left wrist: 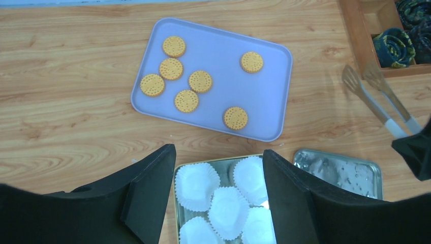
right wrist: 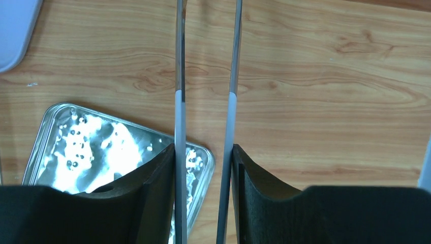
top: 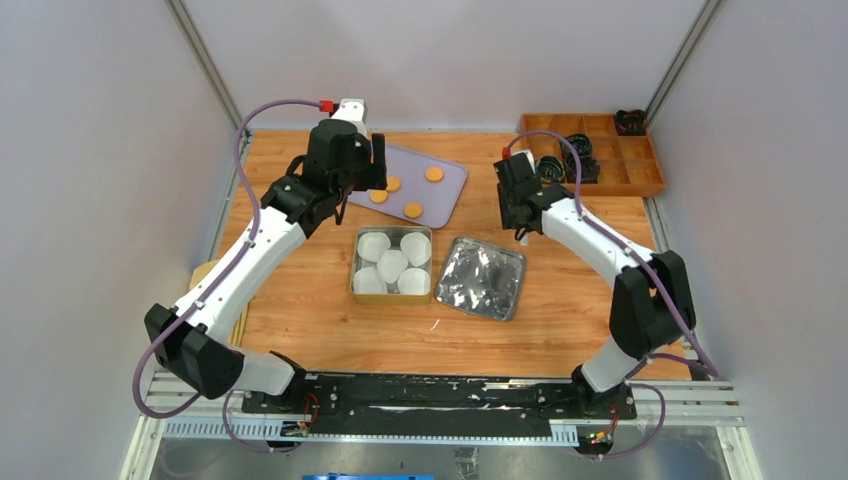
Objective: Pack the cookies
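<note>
The jaws of the right arm (top: 590,235) pinch the handle end of the tongs (right wrist: 179,76), whose two blades stand apart. Their tips point over bare desk (left wrist: 66,127) just right of the lavender tray (left wrist: 218,46). The cookies (left wrist: 186,100) all lie on that tray, upper centre of the left wrist view: five clustered at its left, two apart toward its right. To do this well, I judge, the tongs should go to one of the lone right-hand cookies, straddle it flat and squeeze gently, since these look brittle. It then goes into a paper cup (left wrist: 228,208) in the tin (top: 353,250). The jaws of the left arm (top: 250,250) are spread and empty above the tray's upper left end, possibly crowding the cluster. The lid (left wrist: 350,173) beside the tin and the wooden organiser (top: 620,188) at upper right sit clear of the route.
</note>
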You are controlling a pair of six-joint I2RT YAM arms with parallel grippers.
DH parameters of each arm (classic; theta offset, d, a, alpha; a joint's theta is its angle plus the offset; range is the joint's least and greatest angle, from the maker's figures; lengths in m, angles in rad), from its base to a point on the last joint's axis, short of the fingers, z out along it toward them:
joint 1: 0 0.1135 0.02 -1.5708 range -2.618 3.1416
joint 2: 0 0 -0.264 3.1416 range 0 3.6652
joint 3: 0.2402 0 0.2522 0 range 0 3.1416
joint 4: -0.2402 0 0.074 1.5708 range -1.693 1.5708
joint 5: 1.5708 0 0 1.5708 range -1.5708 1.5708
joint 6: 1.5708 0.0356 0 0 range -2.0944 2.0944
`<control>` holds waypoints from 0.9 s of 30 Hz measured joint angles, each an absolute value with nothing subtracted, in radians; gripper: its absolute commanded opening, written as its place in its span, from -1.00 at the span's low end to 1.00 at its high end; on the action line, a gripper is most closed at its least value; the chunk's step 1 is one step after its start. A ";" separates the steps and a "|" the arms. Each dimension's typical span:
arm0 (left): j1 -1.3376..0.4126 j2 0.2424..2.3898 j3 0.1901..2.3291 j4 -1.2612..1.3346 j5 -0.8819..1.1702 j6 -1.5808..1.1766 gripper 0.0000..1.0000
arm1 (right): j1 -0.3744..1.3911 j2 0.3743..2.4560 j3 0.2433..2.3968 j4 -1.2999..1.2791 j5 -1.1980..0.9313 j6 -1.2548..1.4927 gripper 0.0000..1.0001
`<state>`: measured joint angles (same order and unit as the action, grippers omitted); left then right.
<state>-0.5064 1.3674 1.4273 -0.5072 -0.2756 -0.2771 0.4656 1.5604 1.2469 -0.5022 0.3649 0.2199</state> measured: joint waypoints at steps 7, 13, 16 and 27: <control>-0.506 1.367 1.424 -0.506 -0.276 -0.278 0.42 | 0.457 1.739 1.303 -0.452 0.312 0.220 -1.00; -0.506 1.367 1.419 -0.503 -0.277 -0.278 0.43 | 0.428 1.905 1.468 -0.418 0.280 0.218 -1.00; -0.506 1.367 1.417 -0.503 -0.278 -0.278 0.44 | 0.402 1.987 1.536 -0.407 0.264 0.218 -1.00; -0.506 1.373 1.412 -0.503 -0.289 -0.277 0.45 | 0.349 2.168 1.676 -0.439 0.170 0.218 0.05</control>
<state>-0.5064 1.3731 1.4120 -0.5030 -0.2886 -0.2768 0.3492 2.1681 1.6764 -0.4393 0.1699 0.2176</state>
